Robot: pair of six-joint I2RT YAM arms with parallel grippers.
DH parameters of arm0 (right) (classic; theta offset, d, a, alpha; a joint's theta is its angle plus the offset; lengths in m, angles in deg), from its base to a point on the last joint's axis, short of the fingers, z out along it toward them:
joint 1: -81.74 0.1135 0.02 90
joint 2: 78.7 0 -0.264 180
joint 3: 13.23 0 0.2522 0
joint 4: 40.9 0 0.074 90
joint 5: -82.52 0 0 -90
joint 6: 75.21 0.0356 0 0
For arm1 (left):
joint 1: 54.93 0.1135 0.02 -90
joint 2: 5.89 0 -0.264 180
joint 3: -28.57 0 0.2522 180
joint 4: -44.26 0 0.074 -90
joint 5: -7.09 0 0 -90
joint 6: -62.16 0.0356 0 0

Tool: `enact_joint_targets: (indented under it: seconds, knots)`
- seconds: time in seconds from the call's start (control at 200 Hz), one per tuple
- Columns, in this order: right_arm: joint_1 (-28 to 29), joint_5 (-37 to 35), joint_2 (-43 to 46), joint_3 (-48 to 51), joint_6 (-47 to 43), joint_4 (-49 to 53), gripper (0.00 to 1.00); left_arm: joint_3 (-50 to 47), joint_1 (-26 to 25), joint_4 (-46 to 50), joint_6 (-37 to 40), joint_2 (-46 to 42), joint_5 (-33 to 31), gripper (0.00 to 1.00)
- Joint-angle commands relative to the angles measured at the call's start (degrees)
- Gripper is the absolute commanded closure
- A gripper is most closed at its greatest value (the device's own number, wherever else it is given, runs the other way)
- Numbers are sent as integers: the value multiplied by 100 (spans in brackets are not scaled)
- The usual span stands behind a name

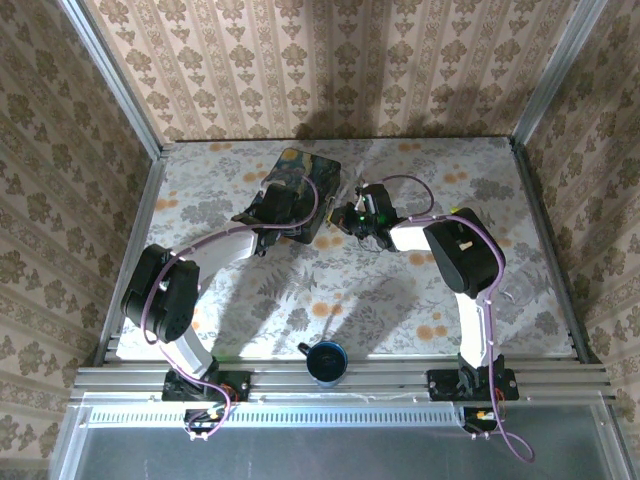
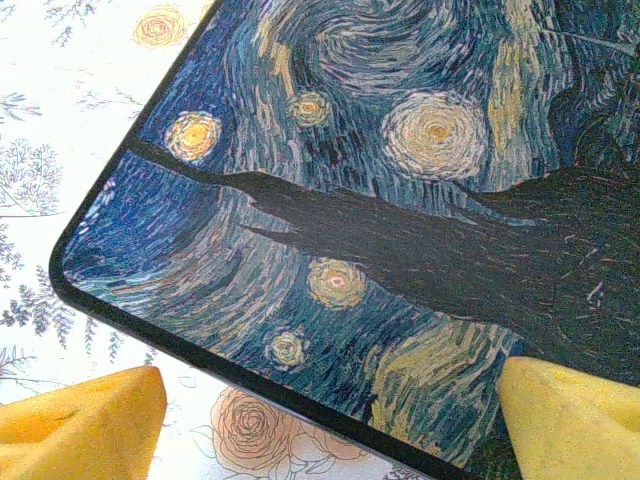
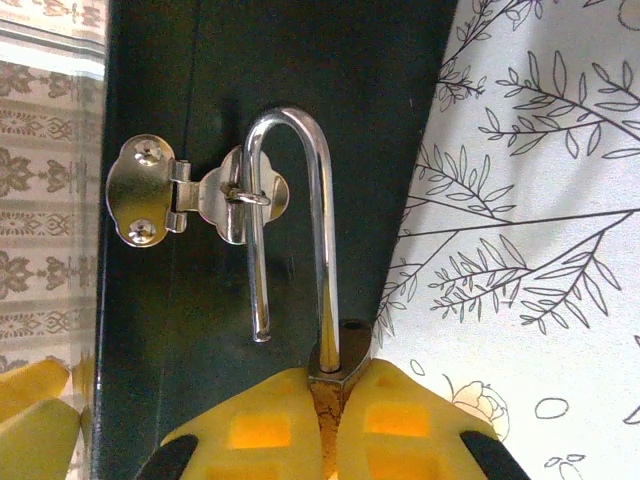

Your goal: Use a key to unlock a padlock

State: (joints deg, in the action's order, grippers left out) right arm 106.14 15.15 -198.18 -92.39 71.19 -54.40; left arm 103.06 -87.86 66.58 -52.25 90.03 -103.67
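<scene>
The right gripper (image 3: 332,395) closed its yellow fingers (image 3: 265,425) tightly around a tiny brass-coloured padlock (image 3: 335,358), of which little more than the top of the body showed between the pads. The padlock hung at the dark side wall of a dark blue box painted with swirling stars (image 1: 305,180), which stood toward the far side of the table covered in a flowered cloth (image 1: 400,290). Its thin silver shackle (image 3: 324,240) ran through the small wire loop of the box's silver clasp (image 3: 190,190); the shackle's short leg ended free, just beside the box wall. The left gripper (image 2: 330,400) held its fingers wide apart over a rounded corner of the painted lid, one over the cloth, the other over the lid. A dark blue cup (image 1: 325,362) stood at the near edge between the arms' bases.
</scene>
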Motion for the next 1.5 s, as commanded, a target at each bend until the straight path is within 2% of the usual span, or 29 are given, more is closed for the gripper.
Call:
enact_joint_targets:
  seconds: [0.0,0.235,0.73,1.14,1.31,1.495]
  knots:
    - [-190,-327,-100,-65,297,-531,100,-236,41,727,60,-12,52,13]
    - [-308,-172,-201,-51,477,-912,100,-255,67,722,43,15,93,14]
    - [-386,-160,-221,-331,197,-534,100,-257,84,707,28,5,158,14]
    - [-392,-180,-87,-120,141,-503,100,-395,173,559,-82,-135,260,16]
    - [-392,-176,256,69,-76,-113,100,-428,216,577,-69,-237,302,16]
    - [-392,-137,903,264,-679,1019,100,-504,278,563,-105,-463,374,16]
